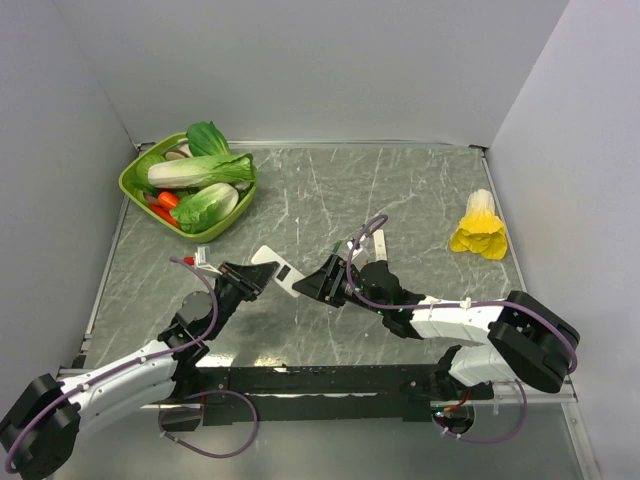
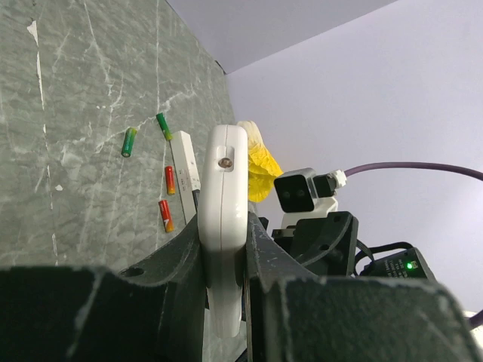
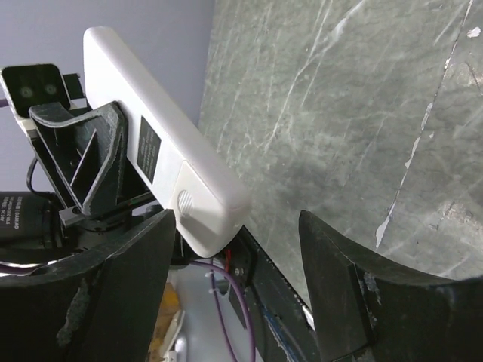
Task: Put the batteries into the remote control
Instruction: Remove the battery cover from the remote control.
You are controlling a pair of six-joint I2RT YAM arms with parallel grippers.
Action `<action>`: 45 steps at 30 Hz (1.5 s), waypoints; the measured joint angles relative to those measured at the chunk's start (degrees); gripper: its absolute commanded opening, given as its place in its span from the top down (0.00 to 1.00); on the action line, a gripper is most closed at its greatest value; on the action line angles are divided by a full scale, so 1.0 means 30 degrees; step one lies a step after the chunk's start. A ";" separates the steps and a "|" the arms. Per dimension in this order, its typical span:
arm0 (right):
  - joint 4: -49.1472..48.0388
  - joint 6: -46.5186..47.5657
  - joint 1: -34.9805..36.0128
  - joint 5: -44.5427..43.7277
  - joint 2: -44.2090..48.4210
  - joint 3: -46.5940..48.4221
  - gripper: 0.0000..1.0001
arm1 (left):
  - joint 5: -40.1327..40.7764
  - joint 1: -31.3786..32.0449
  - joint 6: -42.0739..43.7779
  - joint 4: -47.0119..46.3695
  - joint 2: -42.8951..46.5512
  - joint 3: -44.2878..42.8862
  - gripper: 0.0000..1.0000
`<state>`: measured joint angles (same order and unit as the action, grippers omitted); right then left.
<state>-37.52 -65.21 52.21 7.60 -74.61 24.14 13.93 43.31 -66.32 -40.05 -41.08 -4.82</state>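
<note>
- We see left claw (image 2: 224, 226) clamped on remote control (image 3: 170, 143), right claw (image 3: 234, 226) apart beside its end.
- If right claw pinches off-centre, we risk twisting remote control loose.

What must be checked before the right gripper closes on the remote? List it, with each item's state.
1. Left gripper clamped on remote control: ok.
2. Right gripper open: ok.
3. Remote's end lined up between right fingers: ok, though off-centre.
4. Battery cover removed: not ok, the back looks closed.
5. All four batteries lying free on the table: ok.
</note>
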 measured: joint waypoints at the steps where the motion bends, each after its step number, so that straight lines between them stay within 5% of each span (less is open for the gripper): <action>1: -0.0219 -0.0160 0.0000 -0.0007 -0.0080 -0.0051 0.29 | -0.0007 0.0000 -0.0066 -0.0007 0.0000 0.0000 0.99; 12: -0.3009 -0.1443 0.0007 0.0175 -0.1530 -0.0619 0.44 | -0.0022 0.0000 -0.0328 -0.0678 -0.0007 0.0656 0.99; 25: -0.6040 -0.2732 0.0000 0.0503 -0.2324 -0.1464 0.73 | 0.0423 0.0000 -0.0780 -0.0619 0.0860 0.0976 0.99; 45: -0.6994 -0.2929 -0.0022 0.0277 -0.2157 -0.2812 0.80 | 0.1865 -0.0270 -0.0554 0.1144 0.2091 0.1005 0.99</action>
<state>-58.50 -74.00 52.14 8.43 -81.08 15.70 19.53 42.50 -67.99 -36.62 -34.81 -1.80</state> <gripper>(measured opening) 0.269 0.232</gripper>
